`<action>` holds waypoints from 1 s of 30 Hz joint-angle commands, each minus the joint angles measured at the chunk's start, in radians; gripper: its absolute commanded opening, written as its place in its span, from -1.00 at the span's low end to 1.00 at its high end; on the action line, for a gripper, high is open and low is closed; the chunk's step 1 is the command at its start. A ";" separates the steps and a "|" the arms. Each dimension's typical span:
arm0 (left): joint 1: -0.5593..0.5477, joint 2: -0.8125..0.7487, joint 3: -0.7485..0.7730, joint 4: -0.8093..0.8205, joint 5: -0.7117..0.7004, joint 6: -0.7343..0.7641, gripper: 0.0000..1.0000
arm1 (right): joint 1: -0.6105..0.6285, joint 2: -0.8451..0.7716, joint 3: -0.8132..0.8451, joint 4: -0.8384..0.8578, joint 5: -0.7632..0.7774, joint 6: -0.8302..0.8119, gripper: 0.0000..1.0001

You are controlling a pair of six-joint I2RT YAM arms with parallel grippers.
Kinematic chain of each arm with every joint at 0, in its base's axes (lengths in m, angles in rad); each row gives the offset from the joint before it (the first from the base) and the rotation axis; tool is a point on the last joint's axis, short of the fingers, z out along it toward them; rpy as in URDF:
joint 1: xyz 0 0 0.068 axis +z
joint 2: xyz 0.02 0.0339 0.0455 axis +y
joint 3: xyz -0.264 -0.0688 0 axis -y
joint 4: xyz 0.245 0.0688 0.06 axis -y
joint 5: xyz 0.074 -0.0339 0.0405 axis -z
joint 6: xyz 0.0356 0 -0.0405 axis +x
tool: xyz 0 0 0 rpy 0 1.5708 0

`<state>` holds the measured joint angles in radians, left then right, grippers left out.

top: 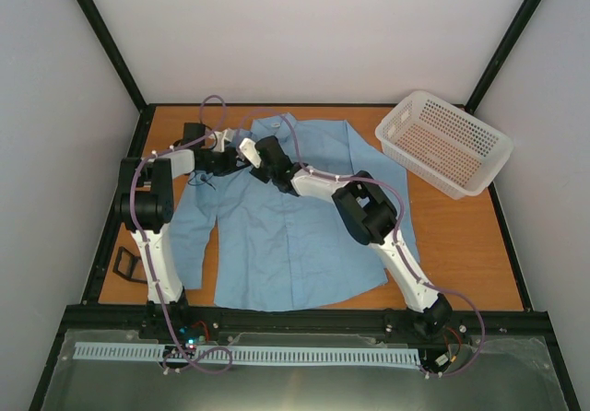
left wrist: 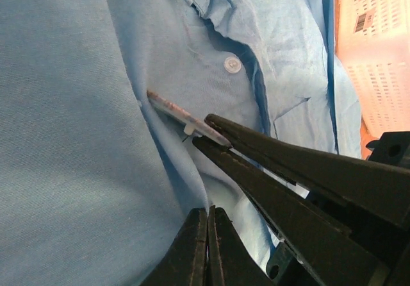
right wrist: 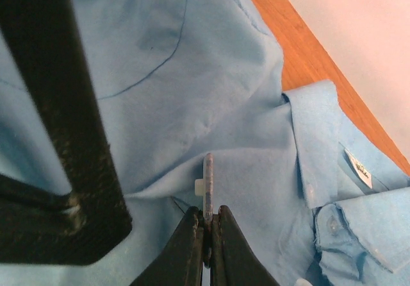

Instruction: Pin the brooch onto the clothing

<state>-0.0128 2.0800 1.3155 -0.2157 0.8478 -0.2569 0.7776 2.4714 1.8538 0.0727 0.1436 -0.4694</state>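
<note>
The light blue shirt (top: 295, 231) lies flat on the wooden table, collar to the back. Both grippers meet at its upper left chest. My left gripper (top: 224, 158) is shut on a raised fold of the shirt (left wrist: 64, 138), its fingertips (left wrist: 207, 210) pinching the cloth. My right gripper (top: 247, 151) is shut on the brooch (right wrist: 207, 183), a small disc seen edge-on with a white nub on one side, and holds it against the shirt (right wrist: 160, 74). In the left wrist view the brooch (left wrist: 182, 115) touches the fold, held by the right gripper (left wrist: 210, 131).
A white perforated basket (top: 442, 142) stands at the back right, and it also shows in the left wrist view (left wrist: 378, 55). A small black tray (top: 129, 264) sits at the left edge of the table (top: 461, 245). The left gripper's finger (right wrist: 70, 138) stands close beside the right jaws.
</note>
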 commanded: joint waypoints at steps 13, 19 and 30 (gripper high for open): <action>0.007 -0.008 -0.027 0.045 0.052 -0.034 -0.98 | 0.002 0.011 0.066 0.008 -0.080 0.278 -0.95; 0.008 -0.009 -0.030 0.087 0.073 -0.057 -0.98 | -0.014 0.012 0.077 0.018 -0.126 0.364 -0.95; 0.010 0.008 -0.048 0.089 0.078 -0.067 -0.98 | -0.043 0.021 0.077 0.072 -0.212 0.560 -0.95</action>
<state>-0.0109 2.0811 1.2823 -0.1410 0.9058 -0.3237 0.7467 2.4767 1.9236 0.0727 -0.0280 -0.0311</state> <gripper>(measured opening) 0.015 0.029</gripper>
